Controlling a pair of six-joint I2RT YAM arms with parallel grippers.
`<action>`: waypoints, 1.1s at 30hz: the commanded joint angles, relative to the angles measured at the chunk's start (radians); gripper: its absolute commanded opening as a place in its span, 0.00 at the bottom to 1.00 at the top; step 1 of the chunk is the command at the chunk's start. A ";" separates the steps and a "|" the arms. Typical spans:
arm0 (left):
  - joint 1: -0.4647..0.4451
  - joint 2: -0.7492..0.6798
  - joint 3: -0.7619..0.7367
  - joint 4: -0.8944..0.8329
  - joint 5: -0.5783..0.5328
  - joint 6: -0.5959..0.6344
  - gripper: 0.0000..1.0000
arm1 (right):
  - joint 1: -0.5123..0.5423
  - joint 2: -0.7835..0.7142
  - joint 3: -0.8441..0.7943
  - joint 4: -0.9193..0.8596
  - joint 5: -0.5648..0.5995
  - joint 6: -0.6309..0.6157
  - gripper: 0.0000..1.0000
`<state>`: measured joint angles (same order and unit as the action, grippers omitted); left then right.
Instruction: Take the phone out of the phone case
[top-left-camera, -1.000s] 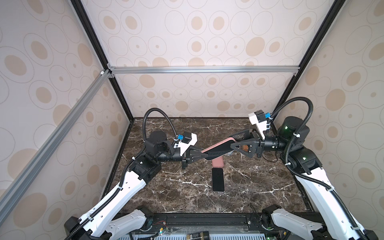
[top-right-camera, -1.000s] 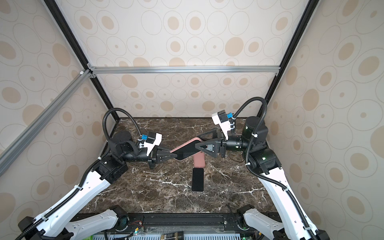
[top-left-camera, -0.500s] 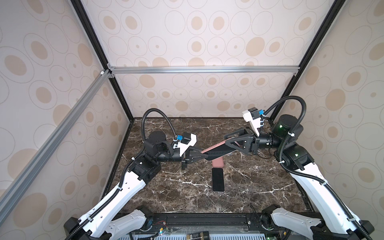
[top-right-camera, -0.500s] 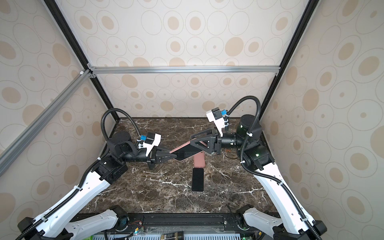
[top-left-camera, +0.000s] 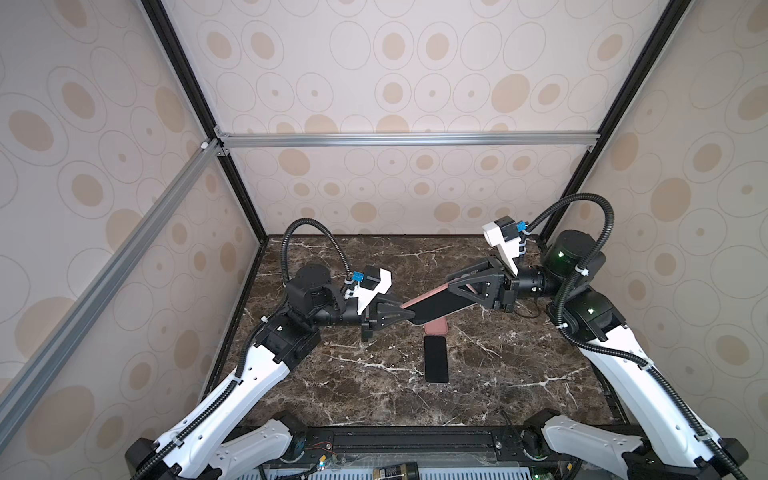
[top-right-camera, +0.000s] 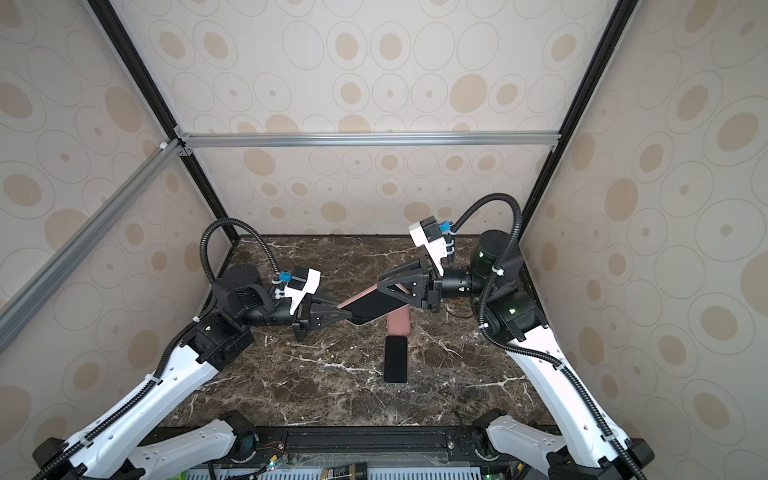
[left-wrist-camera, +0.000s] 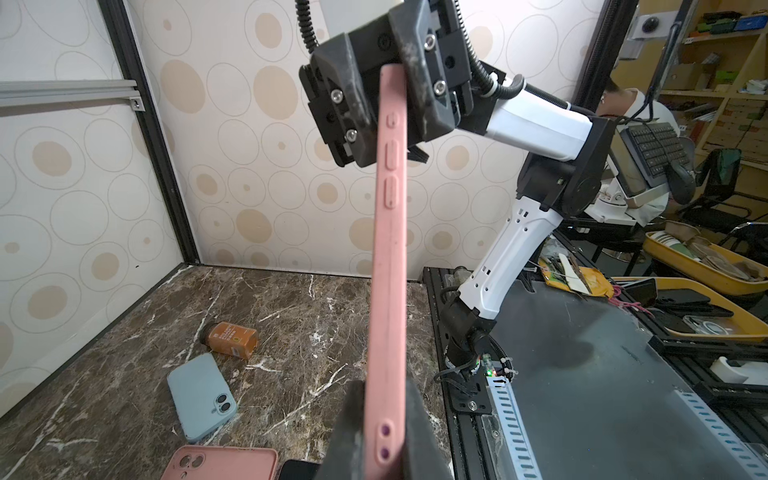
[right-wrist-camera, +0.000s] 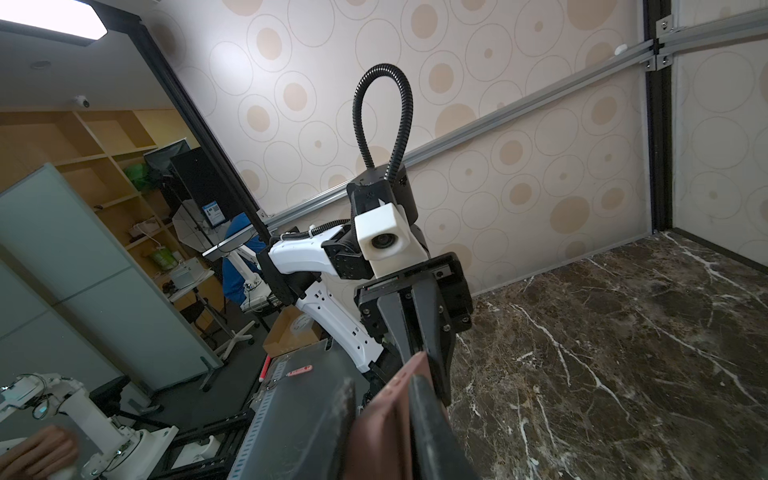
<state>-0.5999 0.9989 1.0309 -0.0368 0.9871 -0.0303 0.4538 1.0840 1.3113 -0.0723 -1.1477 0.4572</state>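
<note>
The left gripper (top-left-camera: 405, 316) is squeezed tight on the left end of the pink phone case (left-wrist-camera: 388, 270). The right gripper (left-wrist-camera: 390, 149) pinches its right end. The phone (top-left-camera: 436, 305) sits inside the case, up in the air over the middle of the table (top-left-camera: 332, 374). Below lie a spare pink case (top-left-camera: 436, 327) and a black phone (top-left-camera: 436, 359).

Your left arm (top-left-camera: 253, 370), at 8 o'clock in both top views, and right arm (top-left-camera: 615, 353), at 4 o'clock, wear white shells over black joints. A black ribbed hose (top-left-camera: 309, 237) arcs above each wrist, cinched with white ties (top-left-camera: 582, 272). The left gripper (top-left-camera: 411, 318) and right gripper (top-left-camera: 453, 282) are black and triangle-braced, studded with silver screws (left-wrist-camera: 351, 134). Each carries a white camera block (top-left-camera: 374, 286) with a blue plug (top-left-camera: 357, 276). Green lights (top-left-camera: 560, 254) glow on the right arm.
</note>
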 joint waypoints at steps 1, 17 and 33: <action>0.005 -0.034 0.054 0.065 -0.098 0.091 0.00 | 0.009 0.013 -0.033 0.005 0.075 0.108 0.22; 0.005 -0.037 0.148 0.007 -0.403 0.225 0.00 | 0.012 0.045 -0.062 -0.015 0.121 0.252 0.19; 0.005 -0.055 0.069 0.062 -0.353 0.174 0.00 | 0.010 0.032 -0.031 0.285 0.136 0.313 0.86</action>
<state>-0.6056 0.9775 1.0855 -0.1562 0.6891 0.1513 0.4500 1.1454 1.2644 0.1547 -1.0016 0.7547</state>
